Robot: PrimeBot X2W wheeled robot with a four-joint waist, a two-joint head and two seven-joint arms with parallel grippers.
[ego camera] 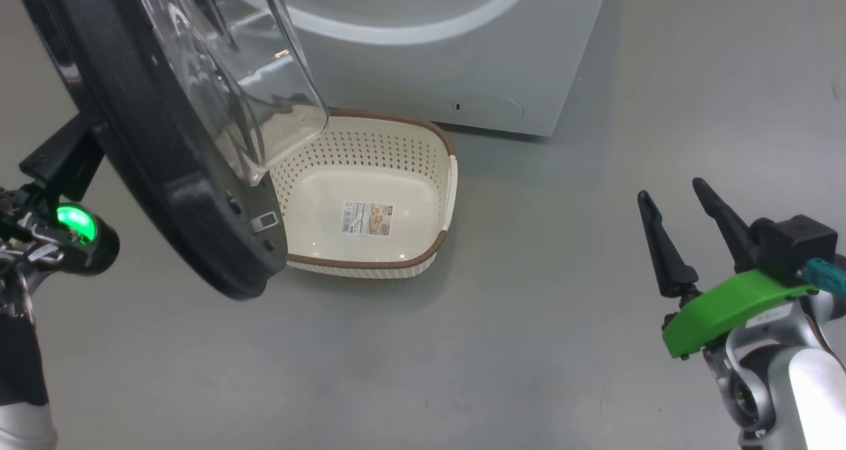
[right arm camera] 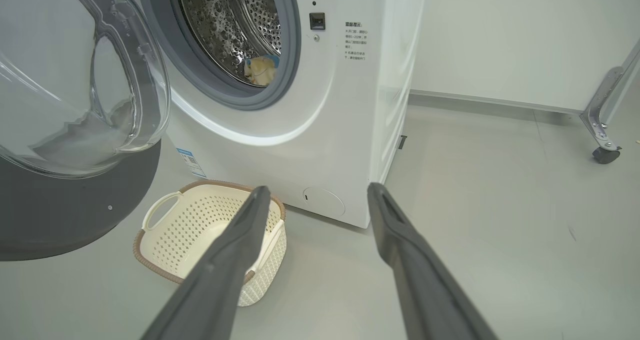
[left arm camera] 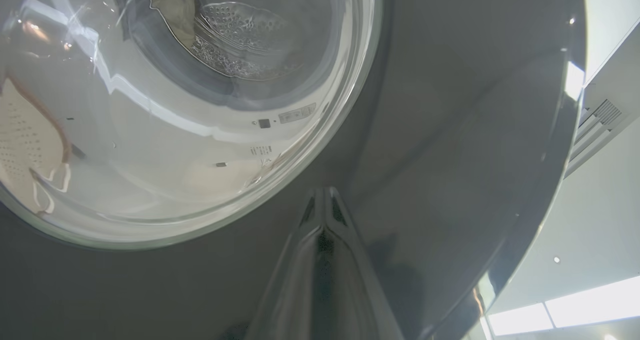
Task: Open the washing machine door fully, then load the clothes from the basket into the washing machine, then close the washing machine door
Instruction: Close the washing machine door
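The washing machine door (ego camera: pixel 178 192) stands swung out at the left, its black rim low over the basket (ego camera: pixel 370 263). The cream basket holds no garments, just a label on its bottom. My left gripper (left arm camera: pixel 325 195) is shut, its tips against the door's glossy outer face (left arm camera: pixel 450 130); my left wrist (ego camera: pixel 73 228) sits behind the door. The clothes (right arm camera: pixel 260 70), pale yellow, lie in the steel drum of the washing machine (right arm camera: pixel 345 130). My right gripper (ego camera: pixel 672 192) hangs open and holds nothing, well to the right of the basket (right arm camera: pixel 200 220).
Grey floor spreads out around the basket and to the machine's right. A metal leg on a caster (right arm camera: pixel 605 153) stands by the far wall at the right. The door's glass bowl (ego camera: pixel 244 73) overhangs the basket's left end.
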